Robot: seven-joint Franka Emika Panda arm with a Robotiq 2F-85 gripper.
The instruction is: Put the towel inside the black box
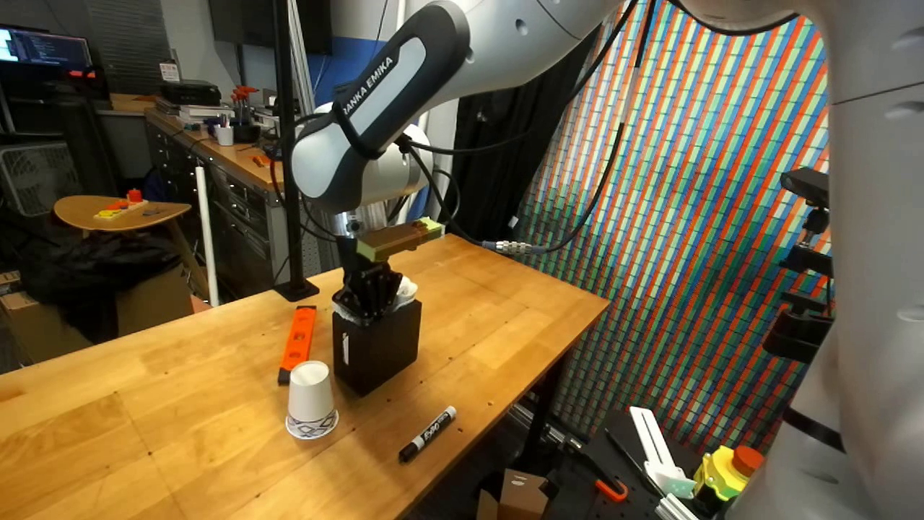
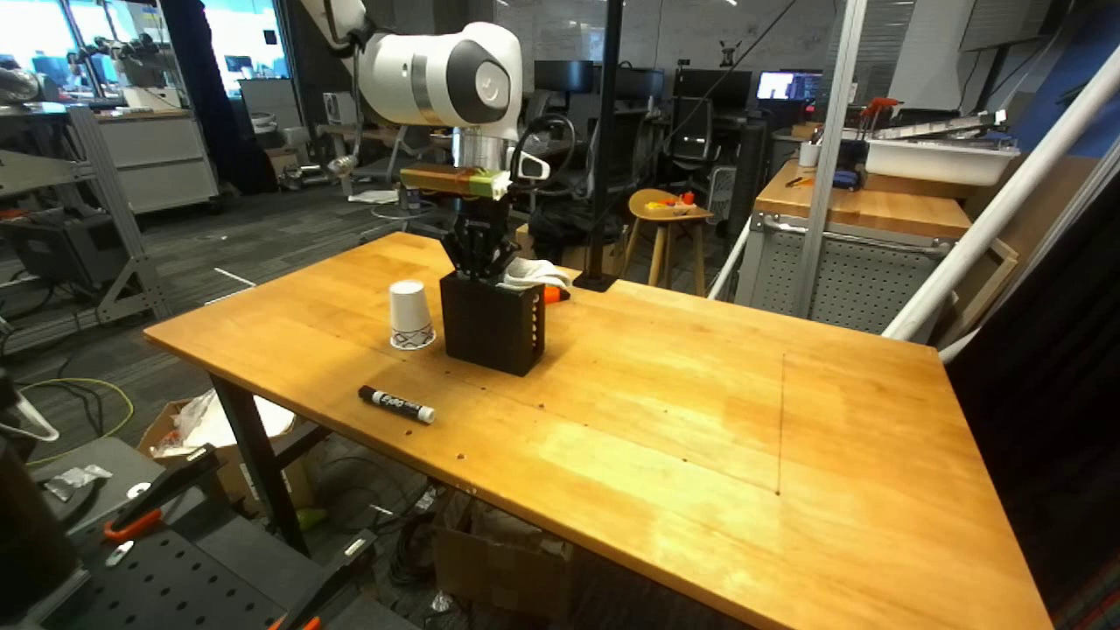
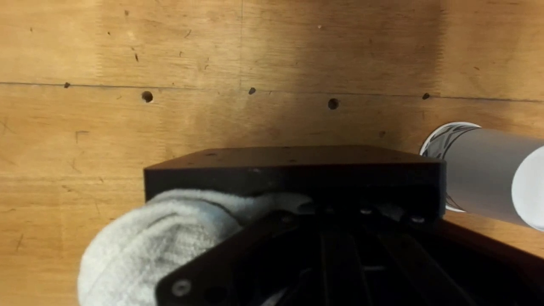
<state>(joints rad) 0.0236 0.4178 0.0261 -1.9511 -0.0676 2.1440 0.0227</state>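
The black box (image 1: 381, 348) stands upright on the wooden table in both exterior views. White towel (image 2: 534, 275) bulges out of its top, and part of it hangs over one side. In the wrist view the towel (image 3: 140, 250) spreads out at the lower left, while a smaller bit shows inside the black box (image 3: 272, 180). My gripper (image 1: 368, 307) points straight down into the box's opening, against the towel. It is shut; its fingertips are hidden down in the box, and whether cloth is pinched between them cannot be seen.
A white paper cup (image 1: 310, 397) stands upside down close beside the box. An orange level (image 1: 298, 338) lies behind the cup. Nearer the table edge lies a black marker (image 2: 396, 405). A black pole (image 2: 597, 280) rises at the table's far edge.
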